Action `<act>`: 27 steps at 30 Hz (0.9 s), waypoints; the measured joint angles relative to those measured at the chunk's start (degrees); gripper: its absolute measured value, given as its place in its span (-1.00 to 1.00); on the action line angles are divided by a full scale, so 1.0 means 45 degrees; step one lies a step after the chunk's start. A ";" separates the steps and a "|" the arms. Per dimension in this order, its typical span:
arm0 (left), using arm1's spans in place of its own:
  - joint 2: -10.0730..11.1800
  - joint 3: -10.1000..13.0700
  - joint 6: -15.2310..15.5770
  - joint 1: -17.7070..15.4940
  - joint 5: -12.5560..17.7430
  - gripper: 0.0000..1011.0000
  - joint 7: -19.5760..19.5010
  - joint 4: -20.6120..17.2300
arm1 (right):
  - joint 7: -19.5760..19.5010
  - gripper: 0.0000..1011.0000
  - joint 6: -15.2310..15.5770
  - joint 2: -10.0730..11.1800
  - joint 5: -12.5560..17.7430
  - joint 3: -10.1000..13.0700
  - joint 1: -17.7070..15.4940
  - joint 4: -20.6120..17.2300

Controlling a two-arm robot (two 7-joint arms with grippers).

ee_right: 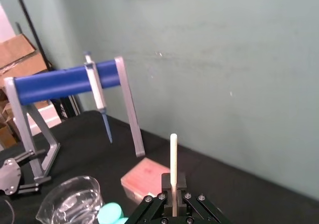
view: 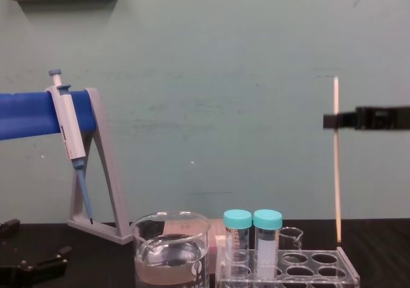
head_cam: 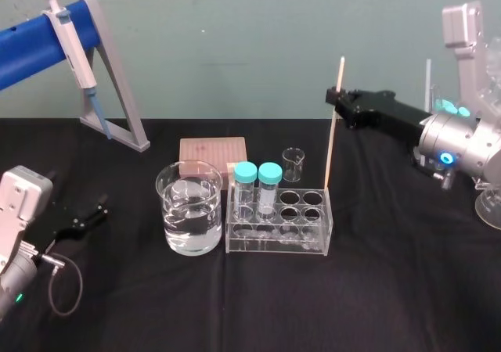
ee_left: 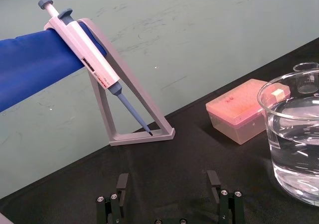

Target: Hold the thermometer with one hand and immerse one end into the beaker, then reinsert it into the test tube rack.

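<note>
— Two grippers, status? Nearest first.
— Left gripper [head_cam: 98,207] sits low over the black table [head_cam: 391,289], well left of the test tube rack [head_cam: 313,246] and nearer the robot. Fingers spread, nothing in them.
— Beaker?
— Beaker [head_cam: 174,181] holds water, just left of the rack. Two teal-capped tubes [head_cam: 246,174] stand in the rack's left holes.
— Thermometer?
— Thermometer [head_cam: 332,137] is upright, clamped near its top by the right gripper [head_cam: 337,95], which reaches in from the rack's right. Lower end is at the rack's far right corner; touching or not, cannot tell.
— Behind?
— Small beaker [head_cam: 293,164] and pink box [head_cam: 213,150] are just behind the rack. Pipette [head_cam: 74,43] hangs on the grey stand [head_cam: 117,94], far back left.
</note>
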 joint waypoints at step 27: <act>0.0000 0.0000 0.0000 0.0000 0.0000 0.99 0.0000 0.0000 | 0.1840 -0.91 -0.0733 -0.1721 -0.0047 -0.0876 0.1816 -0.0782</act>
